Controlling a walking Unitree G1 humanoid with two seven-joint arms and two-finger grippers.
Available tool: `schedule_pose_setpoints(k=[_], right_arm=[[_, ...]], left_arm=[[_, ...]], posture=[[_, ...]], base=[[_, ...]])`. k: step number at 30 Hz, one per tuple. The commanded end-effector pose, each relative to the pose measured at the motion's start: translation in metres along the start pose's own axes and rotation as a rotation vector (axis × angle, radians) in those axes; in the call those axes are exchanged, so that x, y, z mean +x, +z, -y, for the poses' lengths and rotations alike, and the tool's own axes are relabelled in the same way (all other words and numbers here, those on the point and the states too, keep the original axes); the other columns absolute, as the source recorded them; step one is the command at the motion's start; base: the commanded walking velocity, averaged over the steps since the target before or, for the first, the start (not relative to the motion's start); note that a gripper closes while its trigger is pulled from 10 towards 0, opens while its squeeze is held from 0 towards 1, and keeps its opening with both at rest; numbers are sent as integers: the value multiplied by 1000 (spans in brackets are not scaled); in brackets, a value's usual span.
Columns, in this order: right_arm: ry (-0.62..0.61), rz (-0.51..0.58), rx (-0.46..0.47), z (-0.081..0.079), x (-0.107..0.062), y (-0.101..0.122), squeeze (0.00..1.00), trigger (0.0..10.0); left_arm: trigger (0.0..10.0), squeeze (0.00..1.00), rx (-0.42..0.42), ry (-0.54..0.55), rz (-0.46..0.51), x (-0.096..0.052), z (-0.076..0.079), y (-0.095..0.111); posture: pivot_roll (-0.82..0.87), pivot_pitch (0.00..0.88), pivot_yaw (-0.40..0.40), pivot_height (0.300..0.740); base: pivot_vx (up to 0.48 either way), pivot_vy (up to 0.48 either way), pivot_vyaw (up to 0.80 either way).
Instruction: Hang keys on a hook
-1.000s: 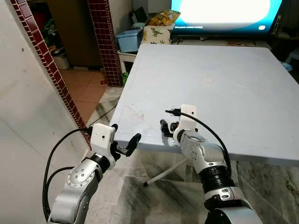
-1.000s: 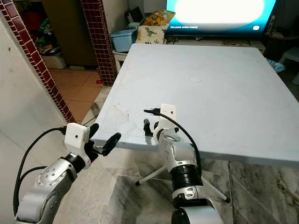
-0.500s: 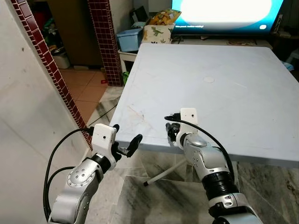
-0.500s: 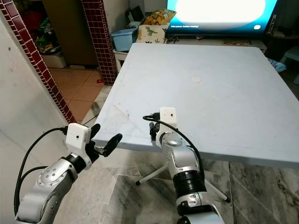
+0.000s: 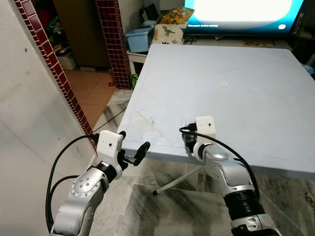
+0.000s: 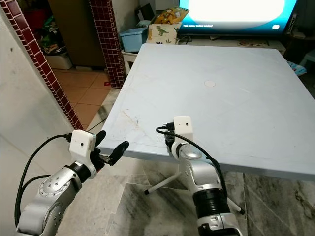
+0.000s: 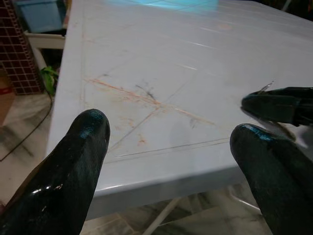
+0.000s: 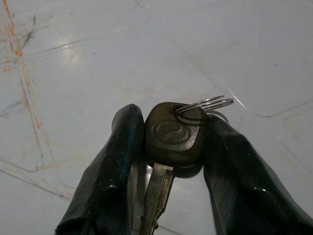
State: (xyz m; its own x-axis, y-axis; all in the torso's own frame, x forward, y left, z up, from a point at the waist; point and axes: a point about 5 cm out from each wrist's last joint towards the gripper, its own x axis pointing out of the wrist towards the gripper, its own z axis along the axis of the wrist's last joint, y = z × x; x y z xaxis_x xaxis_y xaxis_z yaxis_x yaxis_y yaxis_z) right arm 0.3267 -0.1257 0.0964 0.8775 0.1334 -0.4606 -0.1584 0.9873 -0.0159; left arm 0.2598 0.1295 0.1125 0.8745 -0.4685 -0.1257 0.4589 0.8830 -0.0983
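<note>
A key with a black head (image 8: pixel 175 132) and a silver ring (image 8: pixel 205 104) sits between my right gripper's fingers (image 8: pixel 112 166), blade pointing back toward the wrist. My right gripper (image 5: pixel 188 141) is shut on it, low over the front edge of the pale blue-grey table (image 5: pixel 221 64). My left gripper (image 5: pixel 133 142) hangs open just off the table's front left corner, with nothing between its fingers (image 7: pixel 83 147). The left wrist view looks across the scratched tabletop at the right gripper's tips (image 7: pixel 279 105).
A white wall (image 5: pixel 24 123) edged with red tiles rises close on the left. A red tiled pillar (image 5: pixel 115 39), a blue bin (image 5: pixel 139 38) and a dinosaur-print box (image 5: pixel 167 32) stand beyond the table. A lit screen (image 5: pixel 241 10) is behind. Table legs (image 5: pixel 172 182) cross the marble floor.
My right gripper has drawn back and to the right along the table's front edge, with the key still in it. The left arm has stayed put. The view shifted slightly.
</note>
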Motion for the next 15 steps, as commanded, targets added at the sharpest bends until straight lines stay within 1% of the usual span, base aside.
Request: schedule_pose_setpoints(k=[1,2,3,5,6,8,9,10,11,12,13,15], right_arm=[[-68,-124,-38,20,-3,-29,0,0],[-64,-108,-71,24,-4,-29,0,0],[-53,-99,-92,25,-5,-28,0,0],[-40,-78,-162,29,-7,-25,0,0],[-40,-78,-162,29,-7,-25,0,0],[-25,-47,-239,31,-8,-21,0,0],[-12,-13,-318,32,-9,-16,0,0],[-12,-13,-318,32,-9,-16,0,0],[9,28,-420,31,-10,-12,0,0],[31,55,-486,30,-12,-9,0,0],[31,55,-486,30,-12,-9,0,0],[84,90,-614,28,-16,-8,0,0]], left_arm=[[10000,0,12,0,-24,1,-2,-2],[10000,0,13,-1,-25,1,-2,-2],[10000,0,13,-2,-27,1,-2,-2],[10000,0,14,-2,-29,1,-2,-2],[10000,0,14,-2,-29,1,-2,-2],[10000,0,15,1,-32,1,-3,-2],[10000,0,16,3,-32,1,-3,-2],[10000,0,16,3,-32,1,-3,-2],[10000,0,17,6,-33,1,-3,-2],[10000,0,17,6,-33,1,-3,-2],[10000,0,17,6,-33,1,-3,-2],[10000,0,17,10,-35,1,-4,-2]], posture=[[-13,42,83,740],[-13,42,83,740],[-13,44,87,740],[-14,46,88,740],[-14,46,88,740],[-13,46,90,740],[-13,46,90,740],[-13,46,90,740],[-13,46,90,740],[-13,46,90,740],[-13,46,90,740],[-12,48,92,740]], base=[[0,0,0],[0,0,0],[0,0,0],[0,0,0],[0,0,0],[0,0,0],[0,0,0],[0,0,0],[0,0,0],[0,0,0],[0,0,0],[0,0,0]])
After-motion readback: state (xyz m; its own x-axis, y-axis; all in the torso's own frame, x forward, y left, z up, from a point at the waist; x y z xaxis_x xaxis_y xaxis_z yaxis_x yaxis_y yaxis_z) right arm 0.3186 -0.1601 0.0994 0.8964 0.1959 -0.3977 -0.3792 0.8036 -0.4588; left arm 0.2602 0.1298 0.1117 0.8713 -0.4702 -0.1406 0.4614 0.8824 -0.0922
